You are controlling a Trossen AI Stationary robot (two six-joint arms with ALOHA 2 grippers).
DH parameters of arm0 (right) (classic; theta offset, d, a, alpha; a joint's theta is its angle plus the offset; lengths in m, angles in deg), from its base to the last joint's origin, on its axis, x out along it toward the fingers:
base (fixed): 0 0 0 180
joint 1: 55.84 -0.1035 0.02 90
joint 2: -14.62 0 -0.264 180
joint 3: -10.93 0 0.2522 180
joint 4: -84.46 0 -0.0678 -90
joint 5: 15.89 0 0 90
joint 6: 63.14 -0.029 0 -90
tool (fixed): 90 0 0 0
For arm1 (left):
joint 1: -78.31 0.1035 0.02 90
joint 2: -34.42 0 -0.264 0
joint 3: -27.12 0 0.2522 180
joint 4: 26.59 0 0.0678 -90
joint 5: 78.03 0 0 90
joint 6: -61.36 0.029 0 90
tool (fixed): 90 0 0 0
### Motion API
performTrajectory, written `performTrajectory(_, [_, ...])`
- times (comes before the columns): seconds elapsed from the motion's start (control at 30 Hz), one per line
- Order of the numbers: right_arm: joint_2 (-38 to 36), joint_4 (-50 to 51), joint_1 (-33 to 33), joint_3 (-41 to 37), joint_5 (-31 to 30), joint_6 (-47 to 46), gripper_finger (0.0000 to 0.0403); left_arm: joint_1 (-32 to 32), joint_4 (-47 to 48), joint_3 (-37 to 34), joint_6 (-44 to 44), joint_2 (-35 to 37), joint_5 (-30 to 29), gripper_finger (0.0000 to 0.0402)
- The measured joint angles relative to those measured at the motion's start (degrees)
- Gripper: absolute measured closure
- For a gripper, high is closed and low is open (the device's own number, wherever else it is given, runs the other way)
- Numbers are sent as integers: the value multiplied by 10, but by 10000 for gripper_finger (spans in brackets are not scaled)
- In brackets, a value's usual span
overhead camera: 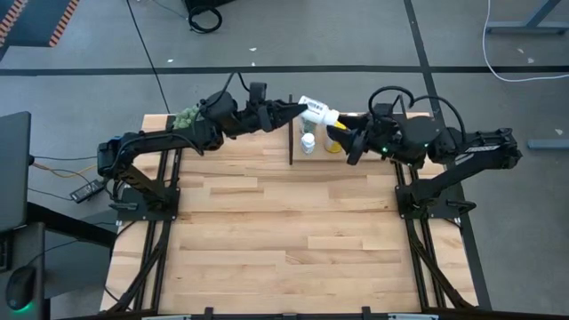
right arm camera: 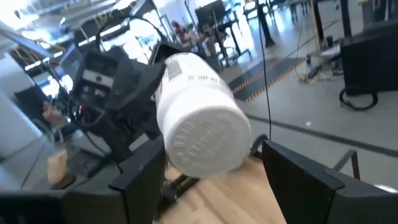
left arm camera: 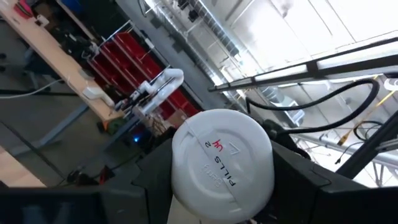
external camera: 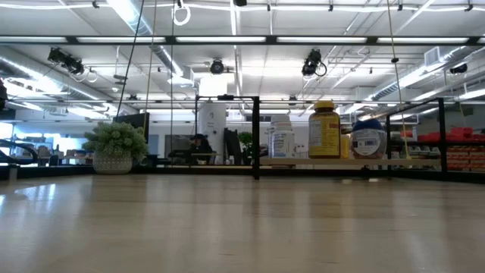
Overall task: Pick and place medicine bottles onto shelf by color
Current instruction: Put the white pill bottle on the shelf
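A white medicine bottle (overhead camera: 317, 112) hangs in the air above the shelf's (overhead camera: 364, 120) left end, with my left gripper (overhead camera: 300, 108) shut on it. Its white cap (right arm camera: 208, 140) points at my right gripper (overhead camera: 343, 133). That gripper is open, with a finger on either side of the cap end and a gap showing to each. On the shelf board (external camera: 318, 161) stand a white-capped bottle (external camera: 282, 139), an amber bottle with a yellow lid (external camera: 324, 129) and a blue-lidded bottle (external camera: 369, 139). Neither gripper appears in the low view. My left gripper pinches the white bottle between its two fingers at the base end, on the body's sides (left arm camera: 181, 186). The embossed bottom (left arm camera: 221, 158) faces back along the fingers, so the bottle lies along them. The fingers come from the table's left, slanting a little upward. The bottle is lifted clear and nearly level.
A green plant ball in a pot (overhead camera: 184, 118) stands at the far left corner, under the left arm. The shelf's black upright rods (external camera: 256, 136) rise at its left end. The near half of the plank tabletop (overhead camera: 284, 249) holds only the two arm bases.
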Motion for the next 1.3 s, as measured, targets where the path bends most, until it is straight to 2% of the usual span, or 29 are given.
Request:
performTrajectory(0.17, [0, -39, 0, 0, -15, 29, 132, -1, 0, 0, -2, 0, 0, 194])
performTrajectory(0.43, [0, -46, 0, 0, -20, 31, 132, -1, 4, 0, -2, 1, 3, 194])
performTrajectory(0.87, [3, -50, 0, 0, -2, -47, 132, -1, -25, 0, 1, 1, 4, 194])
performTrajectory(1.13, [3, -82, 0, 0, 7, -34, 133, -6, -32, 0, -6, 1, 8, 194])
performTrajectory(1.3, [4, -84, 0, 0, 19, -38, 154, -11, -31, 0, -11, 1, 9, 194])
